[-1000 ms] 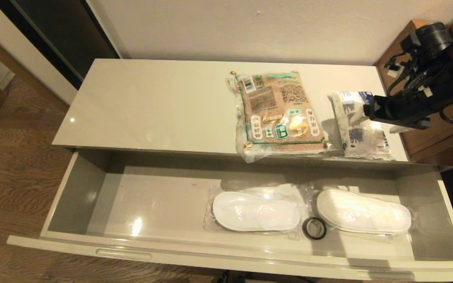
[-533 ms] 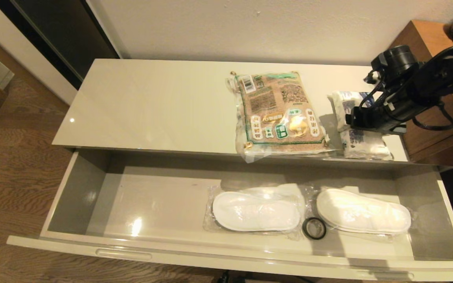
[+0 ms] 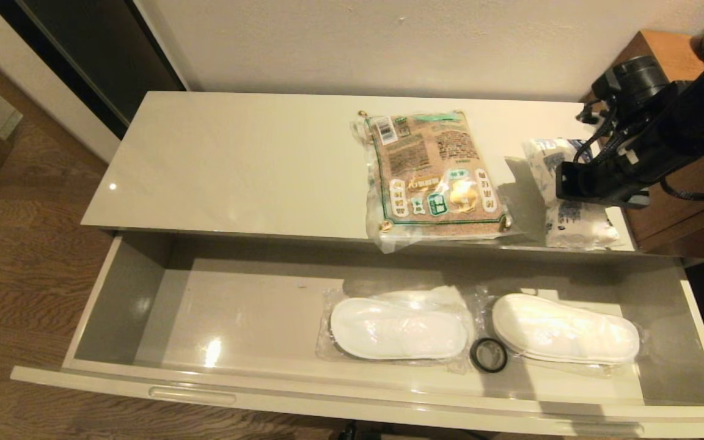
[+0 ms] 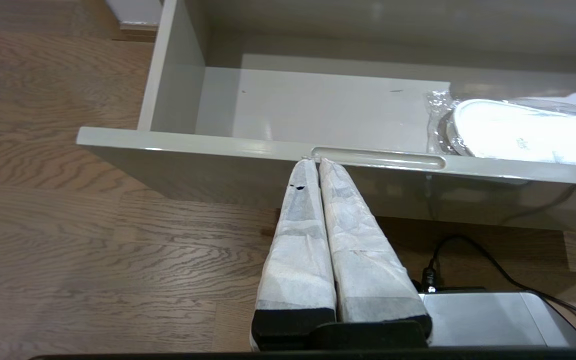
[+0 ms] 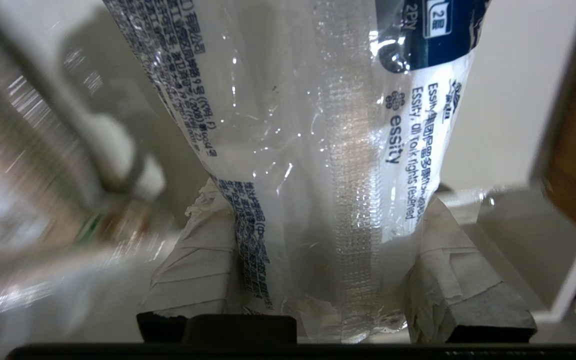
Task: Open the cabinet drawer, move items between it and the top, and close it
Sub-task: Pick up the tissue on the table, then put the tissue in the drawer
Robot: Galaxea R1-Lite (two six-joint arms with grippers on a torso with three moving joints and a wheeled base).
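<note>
Your robot's matte black right arm [image 3: 663, 131] ends in a blocky housing, topped by a round black cylindrical joint cap [image 3: 636, 76]; thin black cables [image 3: 596, 143] loop along it; your right gripper's two wedge-shaped fingers [image 5: 193, 270] wear crinkled white tape over black bases; your left gripper's long tapered fingers [image 4: 298, 235] carry the same white wrap, smudged grey, above black bases.

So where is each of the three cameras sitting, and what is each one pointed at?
Head view: high, looking down on the top, open cabinet drawer; right arm showing.
Left wrist view: low, facing the drawer front; shut left pincer.
Right wrist view: right pincer closing around the tissue pack.
Shared: slippers in head and left wrist views; tissue pack in head and right wrist.
</note>
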